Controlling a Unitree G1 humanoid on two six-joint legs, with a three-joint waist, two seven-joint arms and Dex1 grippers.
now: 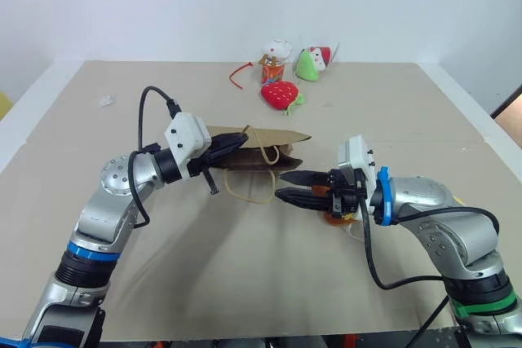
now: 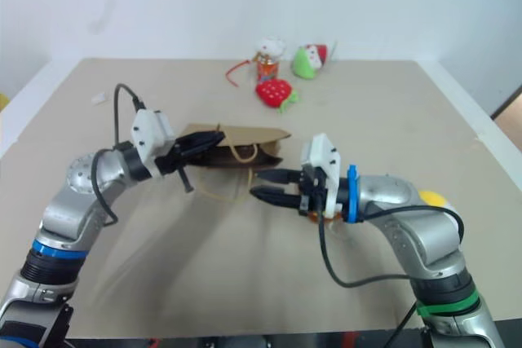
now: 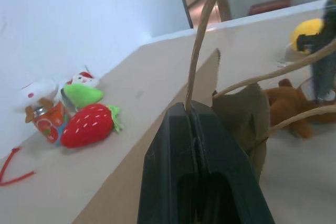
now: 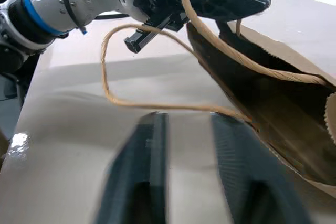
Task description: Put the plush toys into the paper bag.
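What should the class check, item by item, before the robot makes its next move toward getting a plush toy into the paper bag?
1. Left jaws shut on a cord handle of the paper bag: ok.
2. Bag mouth lifted open toward the right arm: ok, it gapes in the right wrist view.
3. Right jaws apart with nothing between them: ok.
4. Brown monkey near the right arm: ok, it lies on the table just under that wrist.
5. Yellow toy located: ok, on the table beside the right forearm.
6. Toys inside the bag: not ok, both lie outside.
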